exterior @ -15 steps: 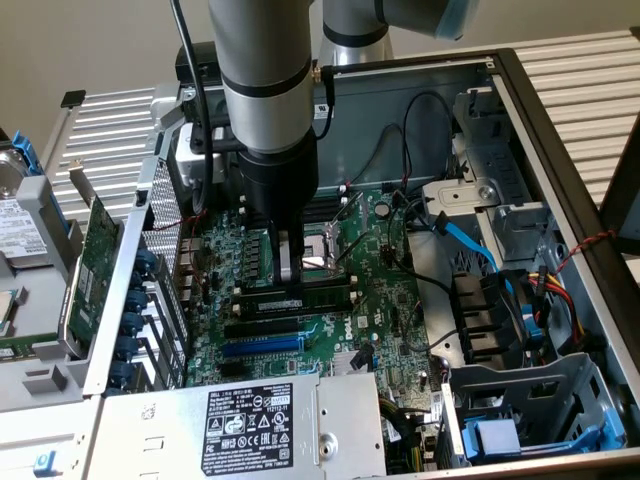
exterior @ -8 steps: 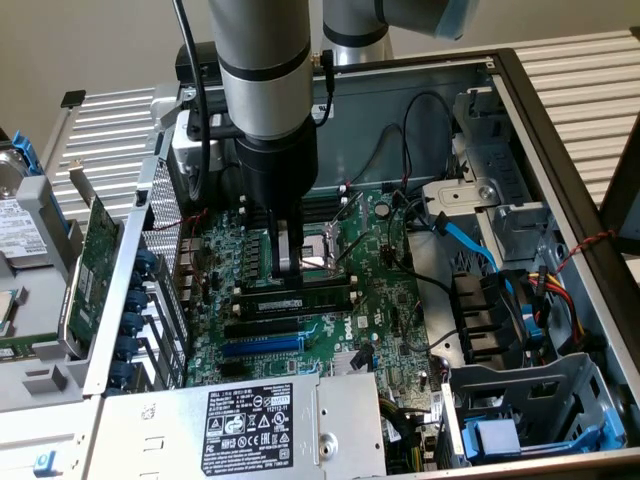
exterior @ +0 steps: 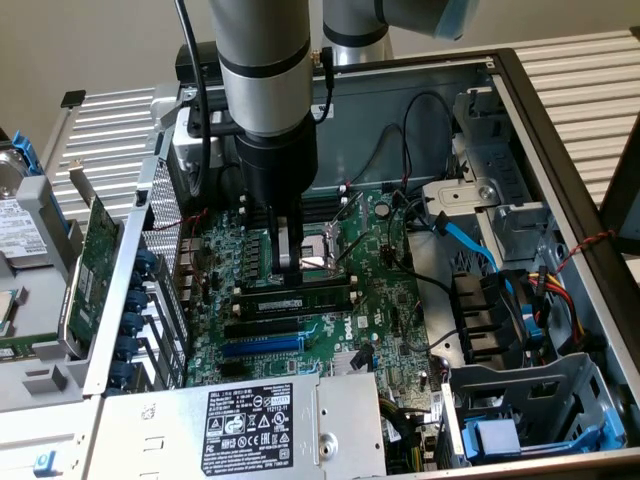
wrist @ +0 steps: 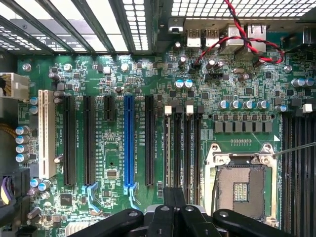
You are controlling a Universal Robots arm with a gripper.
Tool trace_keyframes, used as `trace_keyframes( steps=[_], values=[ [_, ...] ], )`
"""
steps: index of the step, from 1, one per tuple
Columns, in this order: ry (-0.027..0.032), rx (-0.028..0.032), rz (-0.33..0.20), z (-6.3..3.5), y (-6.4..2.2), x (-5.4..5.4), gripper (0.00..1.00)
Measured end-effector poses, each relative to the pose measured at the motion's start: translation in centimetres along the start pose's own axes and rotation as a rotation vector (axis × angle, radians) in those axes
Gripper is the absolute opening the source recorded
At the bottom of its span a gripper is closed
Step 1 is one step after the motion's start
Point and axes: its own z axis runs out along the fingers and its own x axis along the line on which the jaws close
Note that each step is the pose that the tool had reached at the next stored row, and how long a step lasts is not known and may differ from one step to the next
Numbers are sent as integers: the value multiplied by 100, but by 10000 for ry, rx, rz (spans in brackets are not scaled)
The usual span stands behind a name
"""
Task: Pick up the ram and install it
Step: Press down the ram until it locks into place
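In the exterior view, nearest lies the grey power supply (exterior: pixel 240 420) with its black label, then the blue slot (exterior: pixel 262 345) and black expansion slots on the motherboard (exterior: pixel 385 300). The ram (exterior: pixel 296 297) sits in a slot just past them. The end effector (exterior: pixel 287 268), fingers together, stands directly over it, seemingly touching. Beyond lies the CPU socket (exterior: pixel 318 250).

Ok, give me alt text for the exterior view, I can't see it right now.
The gripper hangs shut, low over the motherboard inside an open computer case, just above the ram, which lies along a memory slot. A wider green expansion card stands outside the case at the exterior view's left.
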Motion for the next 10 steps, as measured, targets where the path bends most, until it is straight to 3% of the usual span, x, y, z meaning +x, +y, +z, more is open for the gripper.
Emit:
trace_keyframes(
  steps=[10],
  values=[
    [0, 0, -2, 3, 7, 16, 11]
  ],
)
